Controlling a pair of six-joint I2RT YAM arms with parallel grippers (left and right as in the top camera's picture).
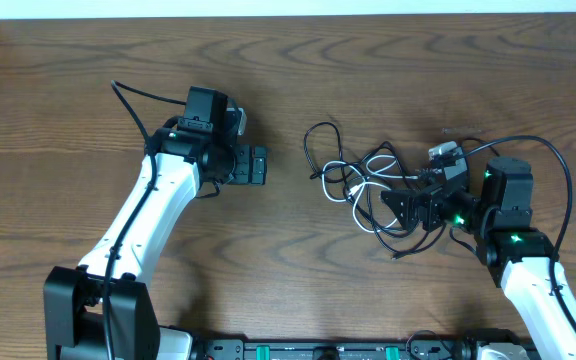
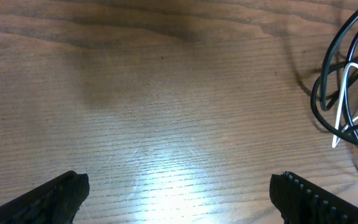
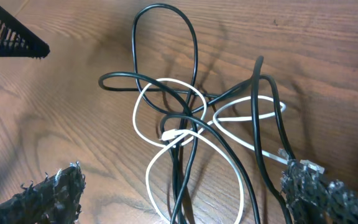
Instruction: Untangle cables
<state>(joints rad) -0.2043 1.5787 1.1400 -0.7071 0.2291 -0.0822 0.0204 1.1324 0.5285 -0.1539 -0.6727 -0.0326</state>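
The cables lie in a tangled heap right of the table's middle, black loops wound through white ones. My right gripper is open right over the heap's right side. In the right wrist view the black and white cables run between its two spread fingers, not gripped. My left gripper is open and empty over bare wood, left of the heap. In the left wrist view the cables show only at the right edge.
The wooden table stretches around both arms. A thick black lead arcs off the left arm and another loops off the right arm. A black rail runs along the front edge.
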